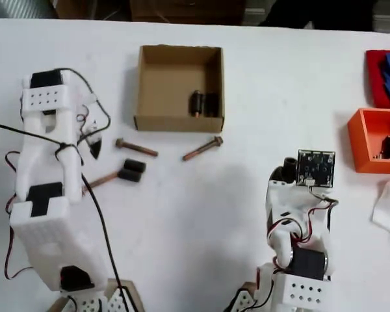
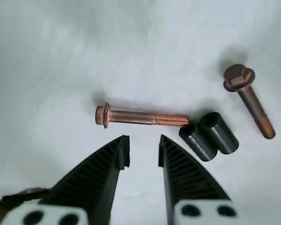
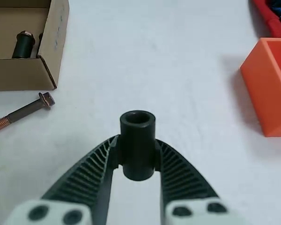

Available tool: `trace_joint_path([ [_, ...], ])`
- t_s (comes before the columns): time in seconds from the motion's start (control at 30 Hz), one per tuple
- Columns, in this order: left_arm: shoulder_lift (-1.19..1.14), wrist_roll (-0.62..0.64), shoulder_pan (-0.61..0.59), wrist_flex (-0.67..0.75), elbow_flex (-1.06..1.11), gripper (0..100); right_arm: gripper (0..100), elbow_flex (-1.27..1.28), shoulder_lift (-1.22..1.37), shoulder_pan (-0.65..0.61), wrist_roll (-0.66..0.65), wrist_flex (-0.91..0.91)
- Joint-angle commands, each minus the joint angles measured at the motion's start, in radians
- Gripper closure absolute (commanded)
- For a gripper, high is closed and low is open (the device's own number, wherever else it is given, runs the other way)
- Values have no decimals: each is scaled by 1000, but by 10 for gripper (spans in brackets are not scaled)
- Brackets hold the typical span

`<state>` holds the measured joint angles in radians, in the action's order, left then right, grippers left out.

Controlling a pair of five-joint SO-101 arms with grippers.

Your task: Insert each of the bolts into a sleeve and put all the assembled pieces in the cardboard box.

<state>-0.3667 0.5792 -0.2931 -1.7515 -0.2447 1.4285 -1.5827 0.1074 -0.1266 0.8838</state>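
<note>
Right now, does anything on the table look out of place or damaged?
Nothing stands out. Three bolts and two sleeves lie loose near the box; the right gripper holds a third sleeve.

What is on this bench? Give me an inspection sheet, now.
Surface: white table.
Job's things: box holds at least one assembled piece; three bolts, two sleeves loose beside it.
Clutter: orange bin, red-blue cloth.
Grippers: left gripper open by the loose bolts; right gripper shut on a third sleeve.
Cables: black cable over the left arm.
Surroundings: wooden furniture beyond the far edge.
</note>
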Motion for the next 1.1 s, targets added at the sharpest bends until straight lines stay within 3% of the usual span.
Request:
trace_joint_path([
  [0.0,2,117,6,-29,8,801,975,-3,-22,5,8,-1],
  [0.3,-2,296,5,11,196,793,975,-3,-22,5,8,-1],
  [0.47,-2,319,46,11,243,793,975,-3,-22,5,8,-1],
  [0.57,-2,327,54,72,275,793,975,-3,-22,5,8,-1],
  [0.73,-2,471,5,199,320,793,975,-3,-22,5,8,1],
  [1.07,-2,496,-11,241,363,793,975,-3,-22,5,8,1],
])
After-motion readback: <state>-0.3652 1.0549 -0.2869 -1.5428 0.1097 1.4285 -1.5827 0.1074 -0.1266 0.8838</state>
